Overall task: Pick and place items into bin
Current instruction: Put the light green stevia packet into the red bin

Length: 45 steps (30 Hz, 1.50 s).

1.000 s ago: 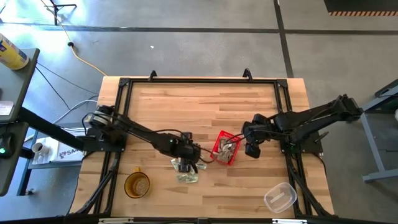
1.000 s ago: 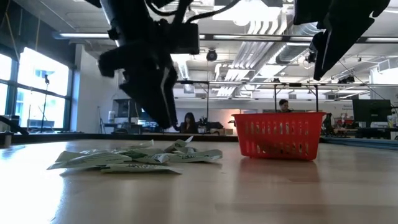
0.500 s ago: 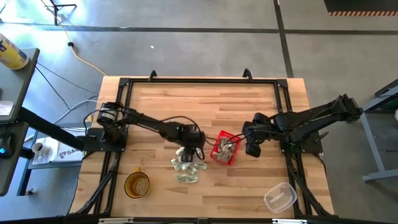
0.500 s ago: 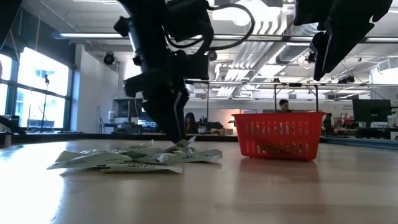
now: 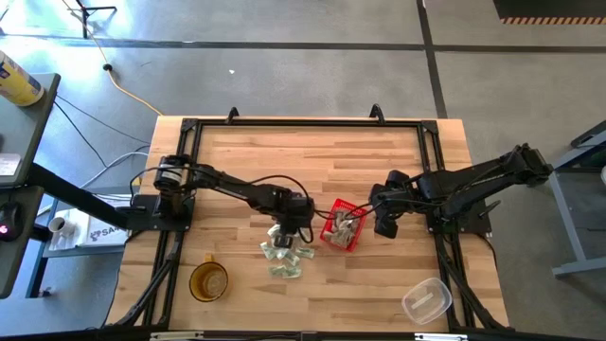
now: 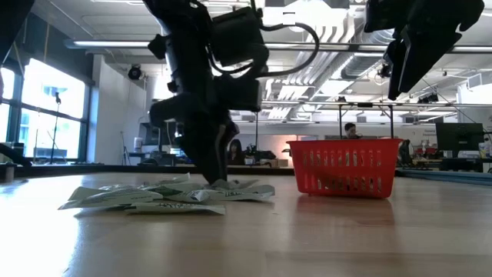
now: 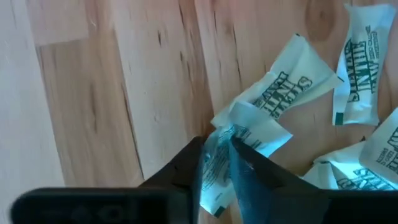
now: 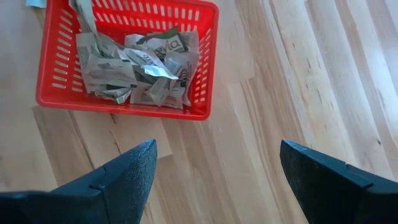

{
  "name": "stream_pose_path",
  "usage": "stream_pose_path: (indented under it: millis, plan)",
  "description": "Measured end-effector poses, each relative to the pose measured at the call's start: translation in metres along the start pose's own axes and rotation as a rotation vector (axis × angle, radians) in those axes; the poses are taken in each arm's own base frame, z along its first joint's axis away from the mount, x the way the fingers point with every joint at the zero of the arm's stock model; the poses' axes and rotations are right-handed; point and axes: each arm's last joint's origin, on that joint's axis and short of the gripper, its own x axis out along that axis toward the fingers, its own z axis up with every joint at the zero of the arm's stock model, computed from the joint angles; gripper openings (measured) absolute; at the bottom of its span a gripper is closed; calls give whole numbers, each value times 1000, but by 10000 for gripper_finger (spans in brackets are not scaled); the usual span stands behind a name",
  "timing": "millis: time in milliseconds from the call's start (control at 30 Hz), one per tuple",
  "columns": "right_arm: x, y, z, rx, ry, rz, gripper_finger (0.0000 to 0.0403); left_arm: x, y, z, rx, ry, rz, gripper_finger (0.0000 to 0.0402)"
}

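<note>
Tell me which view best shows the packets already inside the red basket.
The right wrist view: it looks down into the red basket, packets heaped inside. The high view shows them small; the low view only through the perforated wall; the left wrist view misses the basket.

We can see dark green print on the small pale green-and-white paper packets lying on the wooden table, but the letters sit sideways and we cannot read them surely. A white sheet beyond the table's left edge carries letters beginning "SA". We read nothing else.
</note>
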Motion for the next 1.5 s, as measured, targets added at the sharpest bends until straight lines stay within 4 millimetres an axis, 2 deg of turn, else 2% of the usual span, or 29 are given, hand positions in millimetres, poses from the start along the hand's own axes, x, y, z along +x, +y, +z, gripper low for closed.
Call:
stream_pose_path:
  millis: [100, 200, 333, 533, 567, 667, 833, 967, 1100, 1233, 1300, 1400, 1500]
  plan:
    - [0, 0, 0, -1, 2, -6, 330, -3, 0, 0, -5, 8, 1, 70]
    - [0, -1, -1, 2, 2, -16, 330, -21, 1, 5, -16, 33, 30, 22]
    - [0, -1, -1, 1, 1, -25, 330, -67, 2, 27, -33, -29, 69, 34]
    - [-1, -2, -2, 24, 0, -27, 330, -105, 7, 63, -38, -288, 78, 22]
    - [-3, -2, -3, 36, -11, -30, 330, -106, 9, 66, -41, -322, 68, 22]
    - [-21, -4, -7, 80, -80, -53, 330, -89, 19, 79, -50, -420, 19, 31]
    - [-54, -16, -19, 179, -174, -54, 330, -71, 25, 95, -116, -552, 0, 112]
    - [-63, -26, -30, 234, -146, -30, 330, -50, 26, 91, -177, -485, -19, 174]
    - [-65, -29, -34, 248, -115, -27, 330, -55, 25, 80, -256, -372, -36, 215]
    - [-63, -26, -31, 228, -122, -39, 330, -80, 16, 55, -342, -156, -55, 230]
    - [-61, -25, -30, 199, -127, -59, 330, -88, 8, 45, -330, -64, -54, 230]
    - [-56, -21, -25, 142, -128, -75, 330, -85, -14, 36, -195, 11, -61, 226]
    - [-49, -16, -21, 84, -109, -90, 330, -71, -36, 31, 28, 12, -41, 225]
